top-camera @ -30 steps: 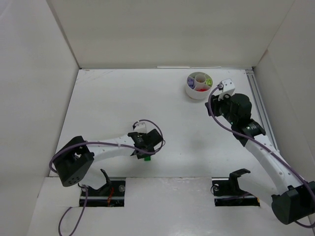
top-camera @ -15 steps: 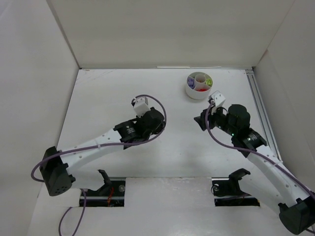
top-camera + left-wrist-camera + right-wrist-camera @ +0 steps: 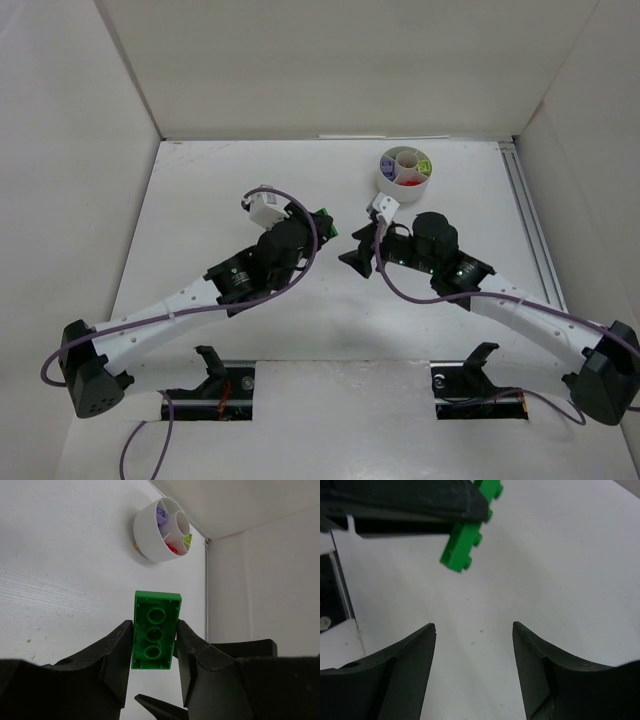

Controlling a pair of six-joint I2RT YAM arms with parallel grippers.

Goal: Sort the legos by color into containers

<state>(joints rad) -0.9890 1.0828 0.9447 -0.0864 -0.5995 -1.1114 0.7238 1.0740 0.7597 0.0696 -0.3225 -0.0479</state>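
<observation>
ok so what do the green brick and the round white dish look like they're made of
The green brick looks like hard moulded plastic, smooth and slightly glossy: crisp edges, hollow underside with round tubes. The round white dish is probably plastic too, satin white with thin even dividers.

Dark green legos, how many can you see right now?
1: a dark green brick clamped in the left claw, short of the dish. Others could be hidden inside the dish's compartments.
</observation>
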